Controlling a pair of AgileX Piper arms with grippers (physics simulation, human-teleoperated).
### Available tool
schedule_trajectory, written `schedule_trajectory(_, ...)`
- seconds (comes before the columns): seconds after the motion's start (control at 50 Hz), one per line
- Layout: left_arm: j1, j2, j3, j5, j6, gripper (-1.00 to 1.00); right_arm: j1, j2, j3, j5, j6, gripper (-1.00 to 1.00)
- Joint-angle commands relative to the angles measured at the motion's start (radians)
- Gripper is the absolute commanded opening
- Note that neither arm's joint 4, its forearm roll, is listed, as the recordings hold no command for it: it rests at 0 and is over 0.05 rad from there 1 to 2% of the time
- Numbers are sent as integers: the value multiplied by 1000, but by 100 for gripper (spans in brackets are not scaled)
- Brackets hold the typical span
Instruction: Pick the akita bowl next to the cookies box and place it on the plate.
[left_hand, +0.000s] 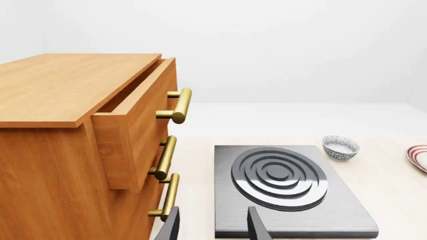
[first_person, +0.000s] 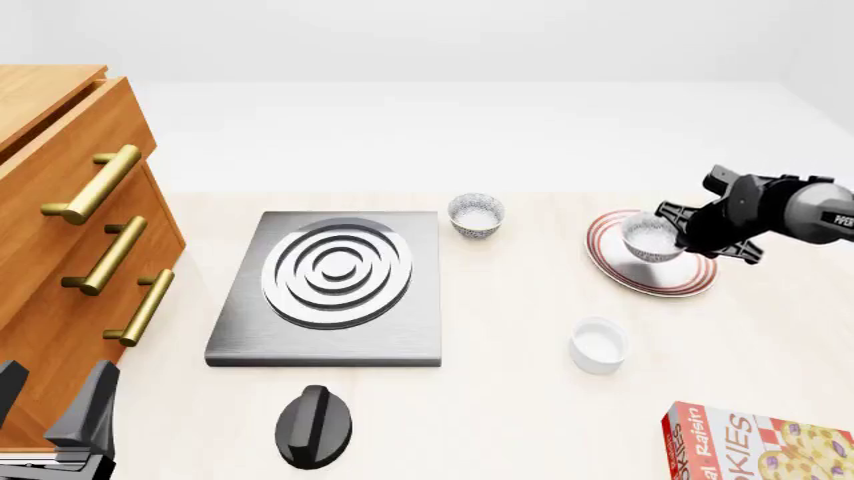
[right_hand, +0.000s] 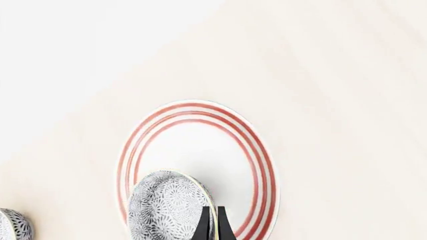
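I have the right gripper (first_person: 671, 232) clamped on the rim of the akita bowl (first_person: 650, 237), one finger inside and one outside — the wrist view shows the fingers (right_hand: 205, 225) pinching the rim. The bowl hangs over the plate (first_person: 627, 275); I cannot tell whether it touches. The look-alike bowl (first_person: 475, 215) sits just beyond the stove burner (first_person: 334, 270). The white cup (first_person: 598, 344) stands between the plate and the cookies box (first_person: 754, 445). My left gripper (first_person: 54, 415) idles by the wooden drawer cabinet (first_person: 67, 220), fingers spread — nothing between them.
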Motion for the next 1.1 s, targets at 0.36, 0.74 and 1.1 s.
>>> schedule_trajectory(0.36, 0, 0, 0, 0, 0, 100, -15, 27, -17, 9, -26, -100)
schedule_trajectory(0.74, 0, 0, 0, 0, 0, 100, -14, 13, 0, 6, -25, 100)
schedule_trajectory(1.1, 0, 0, 0, 0, 0, 100, -47, -205, 1, 82, -47, 100)
